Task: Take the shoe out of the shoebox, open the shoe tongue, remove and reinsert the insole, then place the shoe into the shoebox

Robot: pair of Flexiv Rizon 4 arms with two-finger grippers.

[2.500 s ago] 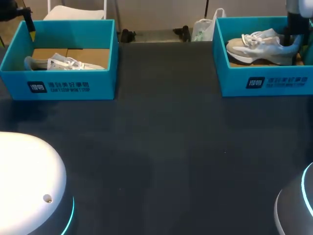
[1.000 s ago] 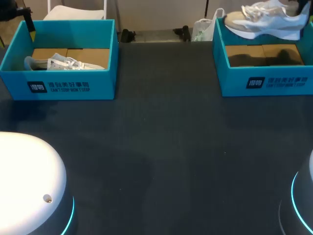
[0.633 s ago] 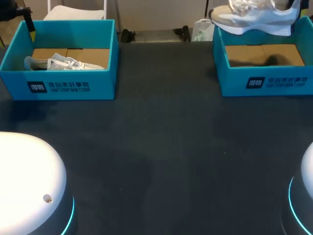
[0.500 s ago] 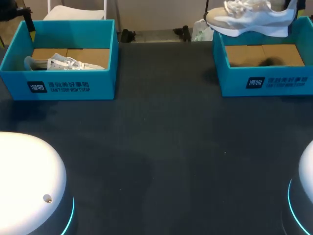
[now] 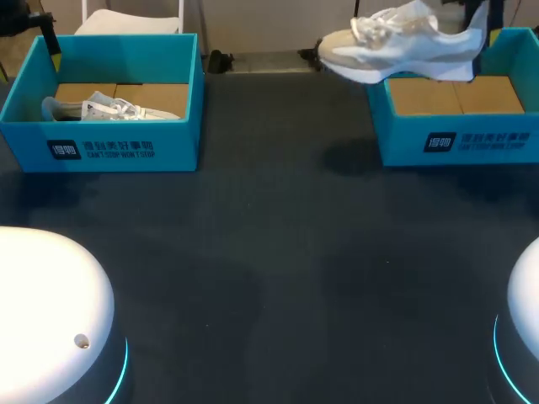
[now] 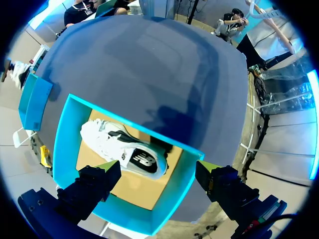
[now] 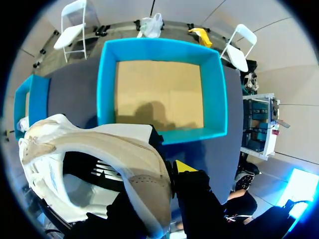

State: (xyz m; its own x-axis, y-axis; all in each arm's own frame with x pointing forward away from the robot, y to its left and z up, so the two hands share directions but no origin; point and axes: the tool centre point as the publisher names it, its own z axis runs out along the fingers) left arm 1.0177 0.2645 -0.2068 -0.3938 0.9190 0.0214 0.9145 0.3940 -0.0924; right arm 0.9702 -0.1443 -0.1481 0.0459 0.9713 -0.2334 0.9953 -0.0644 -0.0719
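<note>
A white and beige shoe (image 5: 396, 46) hangs in the air, its toe past the left wall of the right teal shoebox (image 5: 455, 139), whose cardboard floor is bare. My right gripper (image 5: 485, 23) is shut on the heel. In the right wrist view the shoe (image 7: 94, 154) fills the space at my right gripper (image 7: 167, 172), with the shoebox (image 7: 159, 44) beneath. My left gripper (image 6: 157, 172) stands open above the left shoebox (image 6: 65, 144), where a second white shoe (image 6: 124, 152) sits upright on its sole. The head view shows that box (image 5: 101, 147) and shoe (image 5: 109, 108) at the far left.
Dark table surface (image 5: 278, 252) stretches between and in front of the two boxes. The rounded white bases of my arms (image 5: 42, 320) stand at the near corners.
My right gripper has lifted the shoe out of the right shoebox and carried it left, past the box's left wall. The left box and its shoe have not moved.
</note>
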